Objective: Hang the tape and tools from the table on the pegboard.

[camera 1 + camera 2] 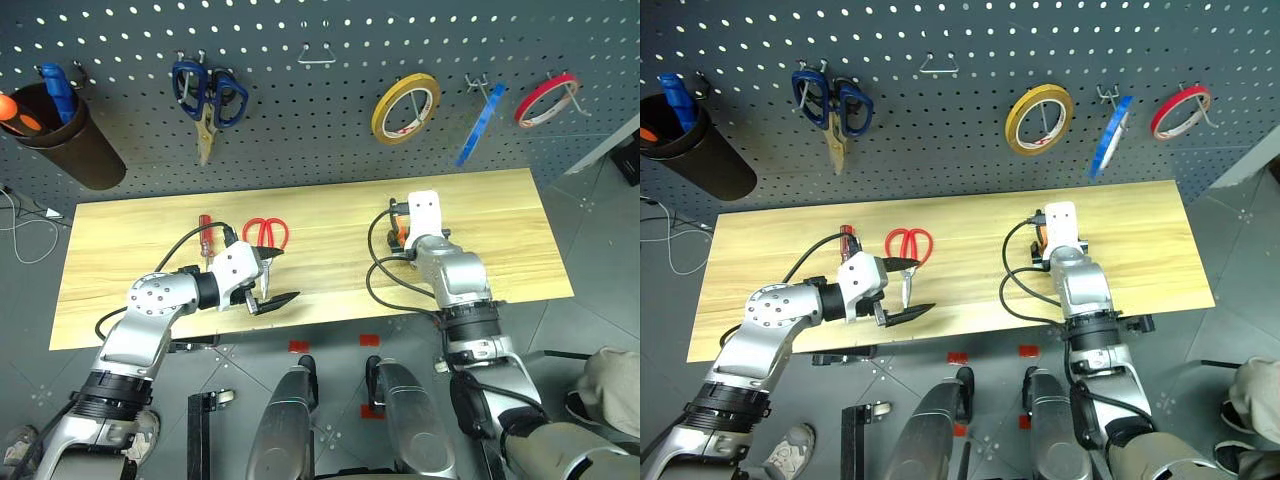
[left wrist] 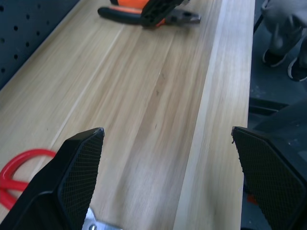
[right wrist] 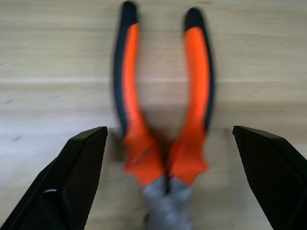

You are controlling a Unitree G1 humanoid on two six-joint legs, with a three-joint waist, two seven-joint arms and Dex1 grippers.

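Note:
The blue tape [image 1: 480, 125] hangs edge-on from a hook on the dark pegboard [image 1: 300, 140]. On the wooden table [image 1: 510, 240] lie a red-handled screwdriver [image 1: 204, 238], red-handled scissors [image 1: 266, 233] and orange-and-black pliers [image 3: 163, 120]. My right gripper [image 3: 169, 129] is open just over the pliers, one finger on each side of the handles near the pivot, touching nothing. Near the table's front edge, above the scissors' blades, my left gripper [image 1: 272, 285] is open and empty. Its wrist view shows a red scissors loop [image 2: 19, 163].
Dark-blue scissors [image 1: 208, 100], a yellow tape roll [image 1: 405, 108] and a red tape roll [image 1: 547, 100] hang on the board. A dark cup [image 1: 70, 140] at far left holds orange and blue screwdrivers. An empty hook [image 1: 316, 55] sits top centre.

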